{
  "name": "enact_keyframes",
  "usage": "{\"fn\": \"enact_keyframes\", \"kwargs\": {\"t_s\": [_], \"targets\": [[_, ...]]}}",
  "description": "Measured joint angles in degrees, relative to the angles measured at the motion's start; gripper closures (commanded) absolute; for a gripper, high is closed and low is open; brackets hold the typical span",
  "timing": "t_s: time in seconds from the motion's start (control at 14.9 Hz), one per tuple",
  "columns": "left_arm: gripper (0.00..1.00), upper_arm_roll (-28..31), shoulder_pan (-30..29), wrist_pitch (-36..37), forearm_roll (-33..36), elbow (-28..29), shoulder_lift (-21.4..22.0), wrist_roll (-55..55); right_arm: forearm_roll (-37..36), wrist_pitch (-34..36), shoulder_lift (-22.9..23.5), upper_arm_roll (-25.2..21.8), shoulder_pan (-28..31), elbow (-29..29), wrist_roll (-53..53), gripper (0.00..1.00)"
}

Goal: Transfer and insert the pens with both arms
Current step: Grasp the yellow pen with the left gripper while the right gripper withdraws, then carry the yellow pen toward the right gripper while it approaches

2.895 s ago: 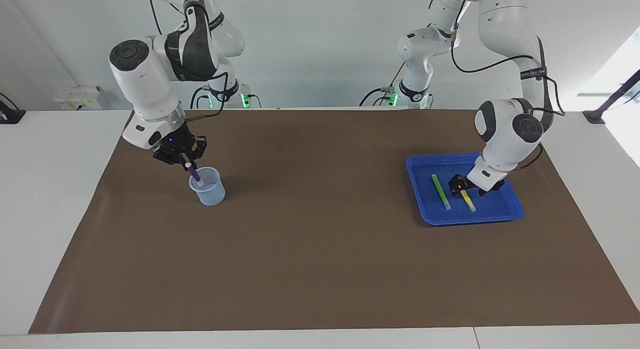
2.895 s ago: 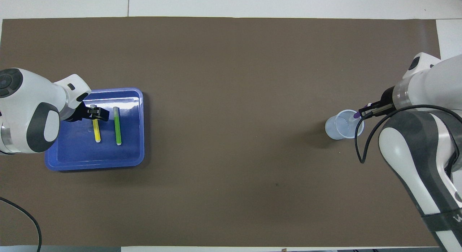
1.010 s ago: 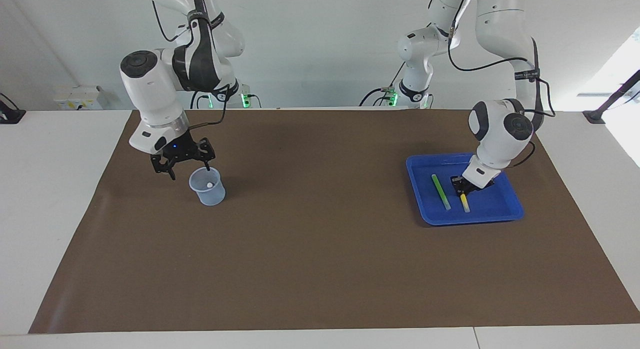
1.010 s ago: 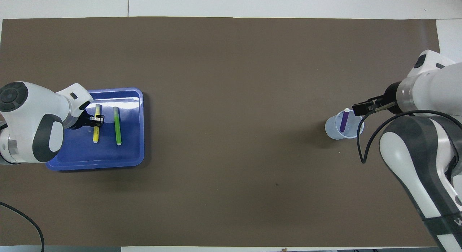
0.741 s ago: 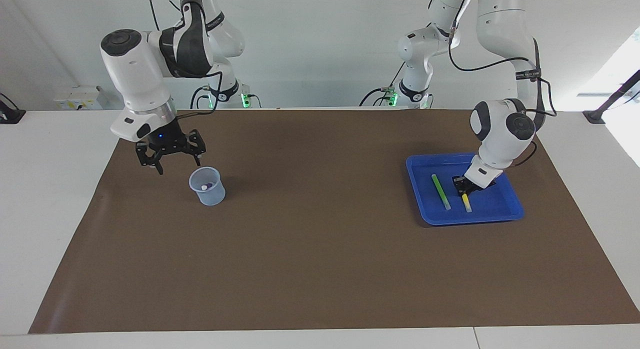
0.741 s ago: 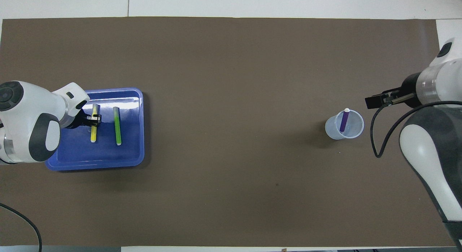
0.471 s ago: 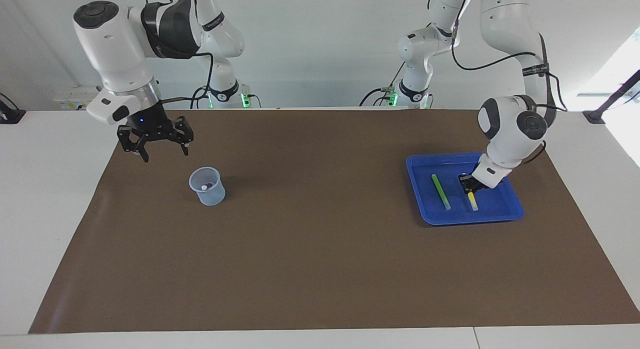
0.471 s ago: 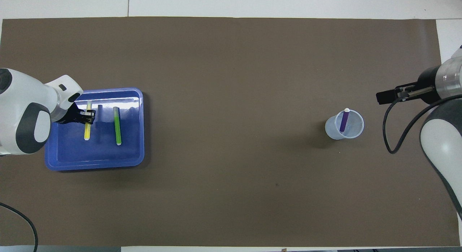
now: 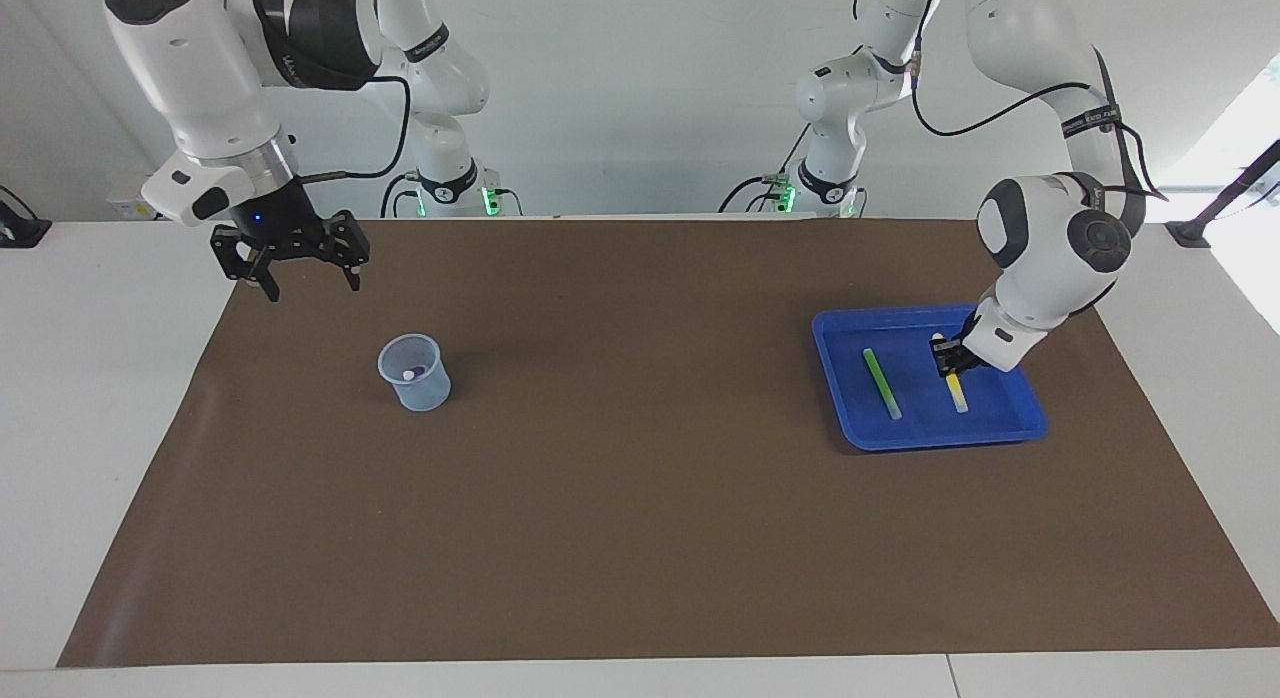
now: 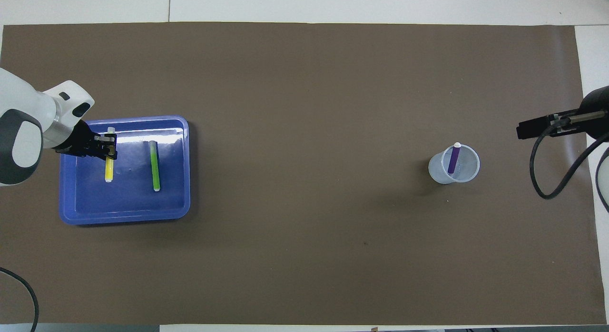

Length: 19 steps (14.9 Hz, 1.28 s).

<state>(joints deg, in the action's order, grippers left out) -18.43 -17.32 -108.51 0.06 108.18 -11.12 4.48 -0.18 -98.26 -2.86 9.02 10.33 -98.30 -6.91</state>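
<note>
The yellow pen [image 9: 958, 392] [image 10: 109, 169] hangs tilted just above the blue tray [image 9: 940, 440] [image 10: 123, 221], with my left gripper [image 9: 948, 364] [image 10: 111, 148] shut near its middle. Beside it in the tray lies the green pen [image 9: 881, 383] [image 10: 154, 165]. The purple pen [image 10: 453, 161] stands in the clear cup [image 9: 420, 388] [image 10: 437, 172], white tip up. My right gripper [image 9: 313, 286] [image 10: 522, 131] is open and empty. It hangs high over the mat's edge at the right arm's end, clear of the cup.
A brown mat [image 9: 640, 498] covers most of the white table. The white bases of my two arms, with green lights [image 9: 440, 178], stand at the robots' edge of the table. A black cable [image 10: 547, 180] loops down from the right arm.
The right gripper let the purple pen drop into the cup, opened, then rose and drew away toward its end of the table. The left gripper shut on the yellow pen and lifted it.
</note>
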Motion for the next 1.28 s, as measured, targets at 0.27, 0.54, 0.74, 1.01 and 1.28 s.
{"fn": "enact_keyframes", "kwargs": {"t_s": [0.27,0.54,0.74,1.01,1.28], "targets": [[1.00,-0.3,3.2,9.4,-9.3,-6.7,0.1,18.9,0.0,1.1,0.0,0.2,0.0,1.1,1.3,0.00],[1.00,-0.7,6.9,13.2,-20.4,-11.3,0.6,40.4,0.0,1.1,0.1,0.5,-0.2,1.2,1.5,0.00],[1.00,-2.9,7.5,13.3,-30.0,-11.9,0.9,56.0,0.0,1.0,0.2,0.8,-0.3,1.3,1.9,0.00],[1.00,-7.8,7.7,10.6,-39.8,-12.0,1.4,72.2,0.0,0.4,0.3,1.7,-1.4,2.5,1.9,0.00],[1.00,-12.3,8.0,5.4,-50.1,-10.9,1.6,80.9,0.0,0.4,0.3,-0.1,-5.3,4.1,2.3,0.00]]}}
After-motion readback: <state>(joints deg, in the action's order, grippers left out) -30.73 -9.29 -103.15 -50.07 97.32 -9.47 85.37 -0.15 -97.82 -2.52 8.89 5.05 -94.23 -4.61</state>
